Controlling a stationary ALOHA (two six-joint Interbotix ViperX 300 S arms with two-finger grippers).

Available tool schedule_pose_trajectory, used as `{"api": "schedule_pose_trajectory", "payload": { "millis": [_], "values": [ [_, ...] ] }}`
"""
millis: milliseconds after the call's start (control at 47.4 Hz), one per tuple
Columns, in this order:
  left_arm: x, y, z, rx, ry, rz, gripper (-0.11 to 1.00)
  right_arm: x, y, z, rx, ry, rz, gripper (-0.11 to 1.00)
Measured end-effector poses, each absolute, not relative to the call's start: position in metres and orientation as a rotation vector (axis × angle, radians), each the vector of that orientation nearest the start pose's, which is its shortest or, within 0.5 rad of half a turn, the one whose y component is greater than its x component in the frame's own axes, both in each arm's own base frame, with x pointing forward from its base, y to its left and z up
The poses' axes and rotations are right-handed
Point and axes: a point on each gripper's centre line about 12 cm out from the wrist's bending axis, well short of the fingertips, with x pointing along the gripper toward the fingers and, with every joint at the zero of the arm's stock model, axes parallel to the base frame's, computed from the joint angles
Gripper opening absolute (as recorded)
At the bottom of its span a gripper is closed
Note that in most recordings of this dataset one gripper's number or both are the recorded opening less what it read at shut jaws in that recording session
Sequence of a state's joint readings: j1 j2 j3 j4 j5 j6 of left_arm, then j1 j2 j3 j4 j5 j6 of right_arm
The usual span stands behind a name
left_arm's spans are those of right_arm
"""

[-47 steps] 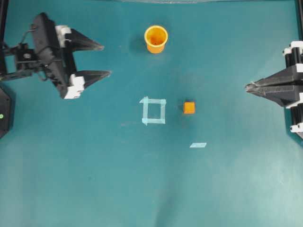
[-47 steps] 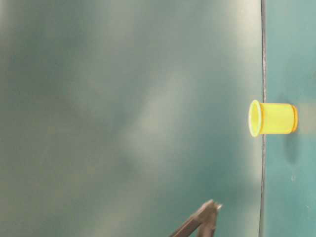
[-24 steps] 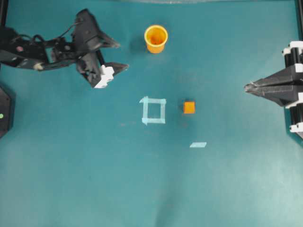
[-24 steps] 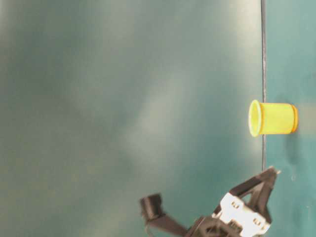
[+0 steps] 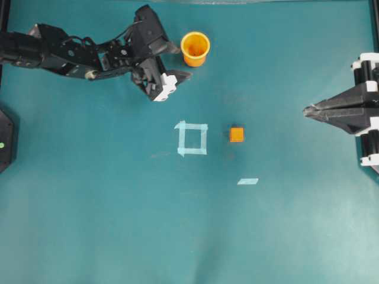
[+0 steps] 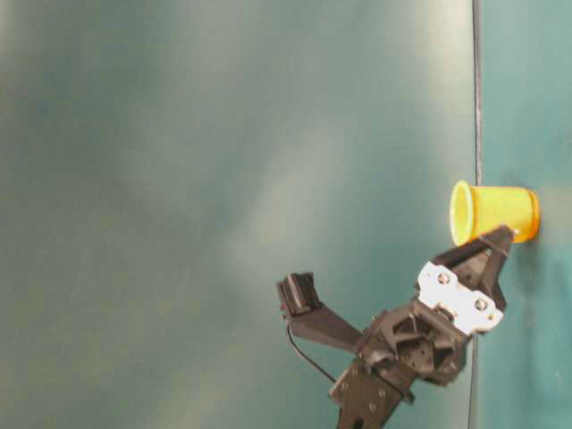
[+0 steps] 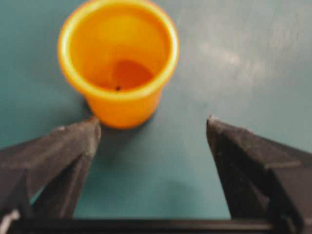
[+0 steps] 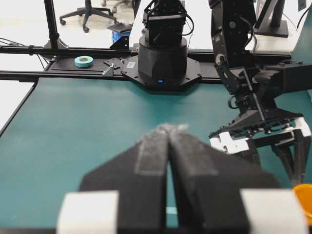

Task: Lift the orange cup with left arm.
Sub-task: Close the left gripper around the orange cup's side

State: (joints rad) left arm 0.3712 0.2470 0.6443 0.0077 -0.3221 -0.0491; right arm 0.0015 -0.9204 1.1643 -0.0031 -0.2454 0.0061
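The orange cup (image 5: 195, 48) stands upright at the far middle of the teal table; it also shows in the table-level view (image 6: 496, 213) and at the right wrist view's edge (image 8: 304, 200). My left gripper (image 5: 182, 62) is open just left and near-side of it, jaws wide with nothing between them. In the left wrist view the cup (image 7: 126, 105) sits just ahead of the fingertips, off toward the left finger (image 7: 73, 141), while the gripper (image 7: 152, 121) spans bare table. My right gripper (image 5: 308, 110) rests shut at the right edge, fingertips (image 8: 163, 134) pressed together.
A small orange cube (image 5: 236, 134) lies mid-table beside a pale tape square (image 5: 192, 138). A short tape strip (image 5: 247, 181) lies nearer the front. The left arm's base (image 8: 163, 58) and a tape roll (image 8: 84, 61) sit at the table's left side.
My left arm swung right and toward the far side, bringing its open gripper up beside the cup. The cup, cube and right arm stayed put.
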Motion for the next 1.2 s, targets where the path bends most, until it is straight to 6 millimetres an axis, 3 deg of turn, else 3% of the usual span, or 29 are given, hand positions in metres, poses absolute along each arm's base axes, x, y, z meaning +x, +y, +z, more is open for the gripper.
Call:
{"api": "schedule_pose_trajectory", "payload": {
  "millis": [485,781,1203],
  "values": [
    [0.408,0.171,0.096,-0.206,0.596,0.409,0.86,0.209,0.001,0.28,0.003,0.015,0.004,0.0],
    [0.419,0.177,0.099,-0.209,0.583,0.414,0.86,0.211,0.001,0.277,0.002,0.029,0.005,0.0],
    [0.434,0.183,0.088,-0.262,0.583,0.43,0.86,0.213,0.001,0.275,-0.003,0.041,0.006,0.0]
  ]
}}
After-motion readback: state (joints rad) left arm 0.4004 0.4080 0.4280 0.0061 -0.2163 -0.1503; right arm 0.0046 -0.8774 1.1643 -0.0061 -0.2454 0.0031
